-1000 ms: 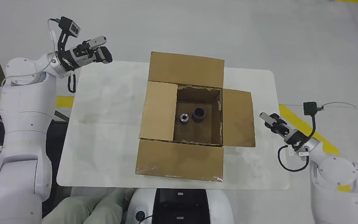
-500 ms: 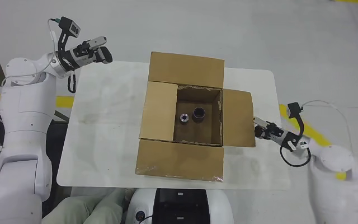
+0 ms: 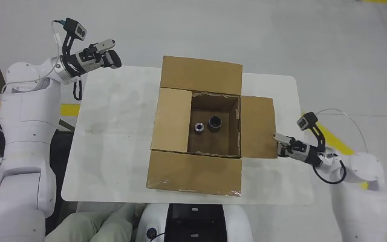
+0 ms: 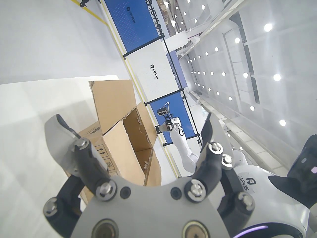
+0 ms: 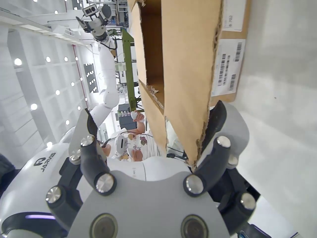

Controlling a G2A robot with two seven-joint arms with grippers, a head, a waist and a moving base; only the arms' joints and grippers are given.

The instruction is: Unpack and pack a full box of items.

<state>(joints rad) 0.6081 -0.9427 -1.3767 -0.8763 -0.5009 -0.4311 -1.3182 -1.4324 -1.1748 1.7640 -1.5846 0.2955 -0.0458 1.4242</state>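
With the box (image 3: 199,75) open on the table (image 3: 109,151), I judge I'm on its right flap (image 3: 259,127), which next needs a firm pinch, as my right gripper (image 3: 282,145) straddles the flap's edge wide open, my left gripper (image 3: 113,53) hangs open and empty by the far corner, and a dark cup (image 3: 215,123) and a small metal part (image 3: 198,127) lie inside.

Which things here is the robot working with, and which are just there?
In the job: cardboard box; dark cylinder and small metal part inside it; right gripper, open at a side flap; left gripper, open.
Just there: white table; yellow floor tape.
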